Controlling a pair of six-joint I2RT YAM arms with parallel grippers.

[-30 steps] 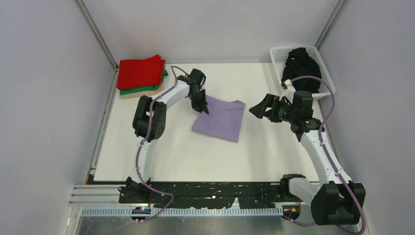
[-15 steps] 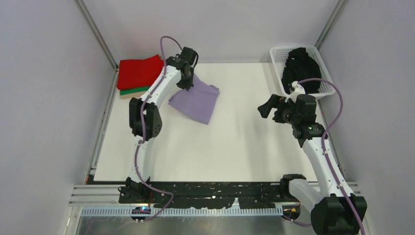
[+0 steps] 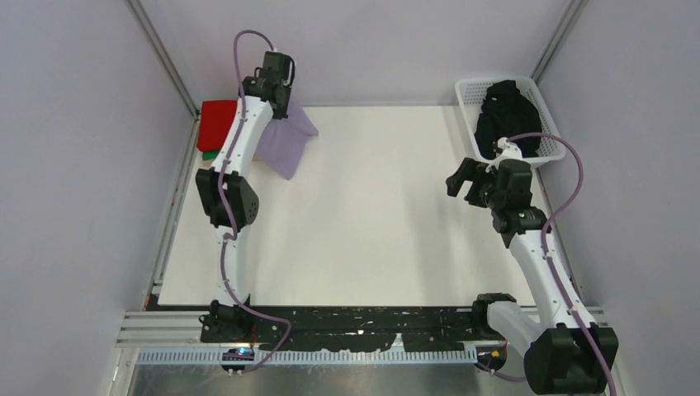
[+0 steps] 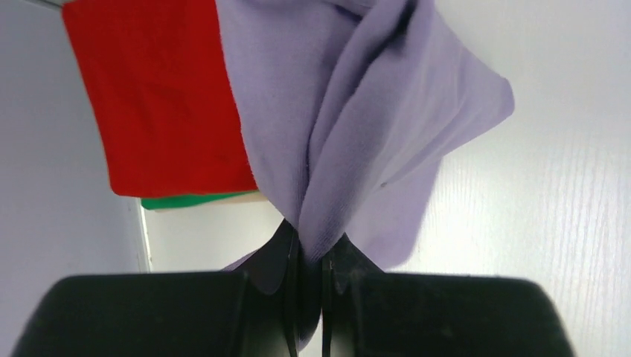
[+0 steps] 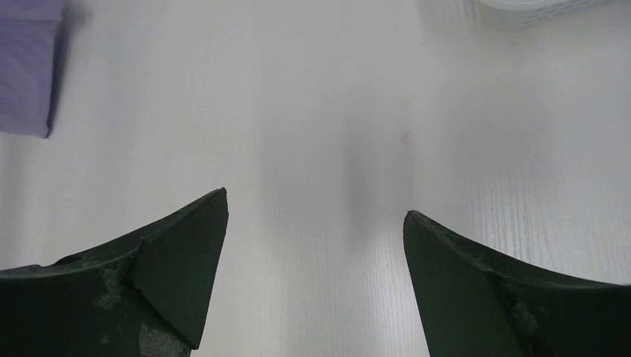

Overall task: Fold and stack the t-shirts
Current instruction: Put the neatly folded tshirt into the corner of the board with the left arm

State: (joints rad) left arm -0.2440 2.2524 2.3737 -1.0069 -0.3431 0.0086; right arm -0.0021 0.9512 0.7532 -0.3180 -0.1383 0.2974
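Note:
My left gripper [image 3: 283, 106] is shut on the folded lavender t-shirt [image 3: 285, 144] and holds it hanging at the far left, partly over the stack. In the left wrist view the cloth [image 4: 357, 134] is pinched between the shut fingers [image 4: 309, 245]. The stack has a red t-shirt [image 3: 216, 122] on top, a green one [image 4: 186, 201] under it and a beige edge below. My right gripper [image 3: 462, 175] is open and empty over bare table [image 5: 315, 223] at the right. A black t-shirt [image 3: 505, 114] lies in the basket.
The white lattice basket [image 3: 555, 132] stands at the far right corner; its edge shows in the right wrist view [image 5: 536, 11]. Grey walls with metal posts close the left, back and right sides. The arm bases and a black rail run along the near edge.
My left gripper has carried the lavender t-shirt from mid-table up and left to the red stack. My right gripper has drawn back to the right.

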